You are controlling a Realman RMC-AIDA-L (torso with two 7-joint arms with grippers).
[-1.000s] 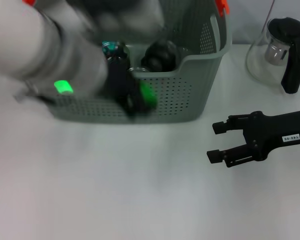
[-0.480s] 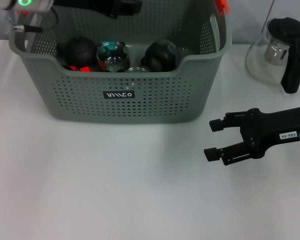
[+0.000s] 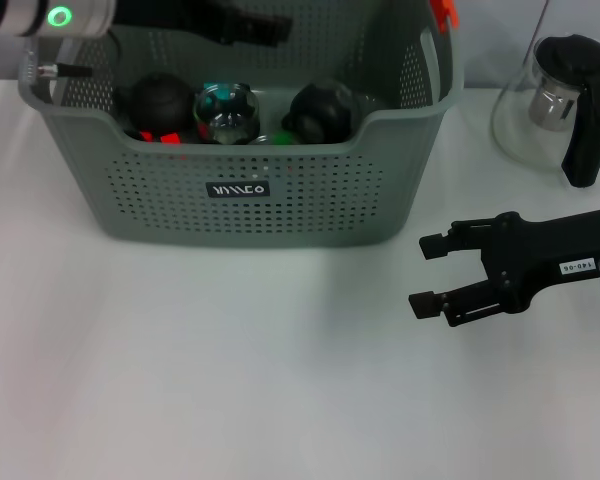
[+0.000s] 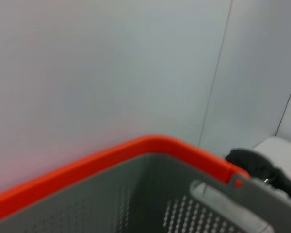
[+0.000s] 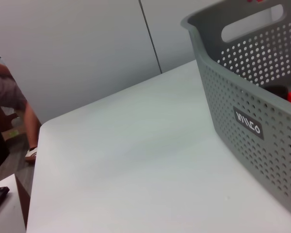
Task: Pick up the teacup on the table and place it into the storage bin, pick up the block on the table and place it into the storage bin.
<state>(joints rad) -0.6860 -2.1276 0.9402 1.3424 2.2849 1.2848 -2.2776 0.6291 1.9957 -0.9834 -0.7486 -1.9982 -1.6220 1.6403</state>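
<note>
The grey-green storage bin stands at the back middle of the table; its labelled wall shows at the right of the right wrist view and its orange rim crosses the left wrist view. Inside lie a glass teacup and a green block, among black round things and red bits. My left gripper hangs over the bin's back left part, open and holding nothing. My right gripper rests open above the table, right of the bin and apart from it.
A glass jug with a black lid stands at the back right, behind my right arm; its lid shows past the bin's rim. The white table stretches in front of the bin.
My left arm swung from in front of the bin, carrying something green, up over its back. The green block now shows inside the bin. My right gripper barely moved.
</note>
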